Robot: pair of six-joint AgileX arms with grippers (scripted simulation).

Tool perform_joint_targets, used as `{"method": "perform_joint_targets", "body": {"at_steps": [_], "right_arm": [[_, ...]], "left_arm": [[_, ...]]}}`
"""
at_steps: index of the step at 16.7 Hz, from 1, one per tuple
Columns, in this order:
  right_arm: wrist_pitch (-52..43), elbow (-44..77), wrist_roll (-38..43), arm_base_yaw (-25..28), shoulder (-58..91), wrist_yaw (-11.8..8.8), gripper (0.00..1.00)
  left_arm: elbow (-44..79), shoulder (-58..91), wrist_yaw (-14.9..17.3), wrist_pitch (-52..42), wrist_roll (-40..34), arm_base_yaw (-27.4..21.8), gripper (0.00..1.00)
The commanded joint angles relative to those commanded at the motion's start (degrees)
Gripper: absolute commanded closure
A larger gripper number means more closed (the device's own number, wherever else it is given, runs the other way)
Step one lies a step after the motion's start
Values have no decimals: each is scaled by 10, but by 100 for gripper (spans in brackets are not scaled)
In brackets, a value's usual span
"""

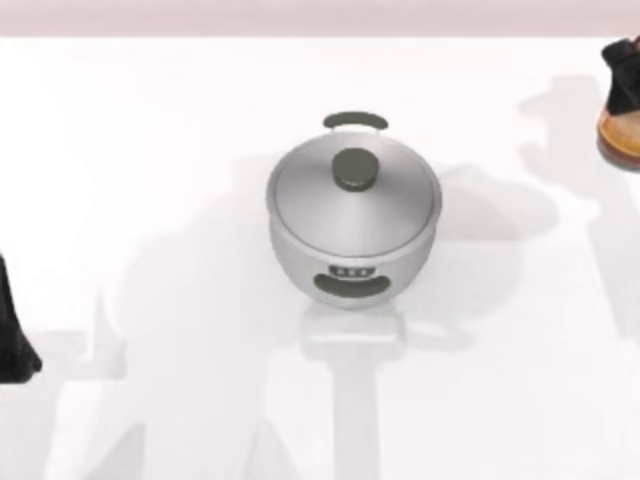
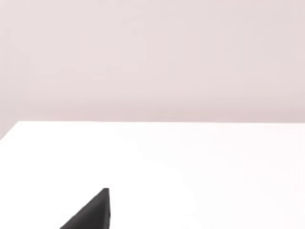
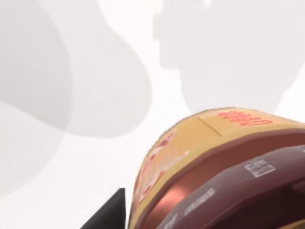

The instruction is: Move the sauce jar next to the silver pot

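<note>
Silver pot (image 1: 352, 215) sits approx centre of the table (image 1: 150, 150), lid on, knob up, one loop handle toward the far edge, the other toward the near edge w/ a small dark panel above it.

Sauce jar (image 1: 622, 135) is at the far right edge of the top view, well apart from the pot, only partly in frame. Our right gripper (image 1: 625, 75) is directly over it, dark body covering the upper part of the jar.

Right wrist view: jar (image 3: 214, 157) fills the lower half, orange-yellow label w/ red print and the dark brown lid very close to the cam, jar looks tilted in that view. One dark finger (image 3: 107, 214) tip shows just beside the label. Can't tell if we're clamped on the jar or just around it; contact pts are hidden.

Our left gripper (image 1: 15, 330) is parked at the left edge of the table, well away from pot and jar. Left wrist view shows only bare tabletop, the wall behind and one dark finger (image 2: 90, 214) tip; can't tell if its fingers are apart or together.
</note>
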Motion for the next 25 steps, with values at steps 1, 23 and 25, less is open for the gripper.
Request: {"method": "perform_joint_targets", "body": {"at_steps": [1, 23, 25], "right_arm": [[5, -7, 13, 7, -3, 4, 100], [177, -248, 428, 174, -77, 128, 100], [206, -265, 428, 174, -65, 128, 100]], "left_arm": [[0, 0, 0, 0, 0, 0, 0], [0, 0, 0, 0, 0, 0, 0], [0, 0, 0, 0, 0, 0, 0]]}}
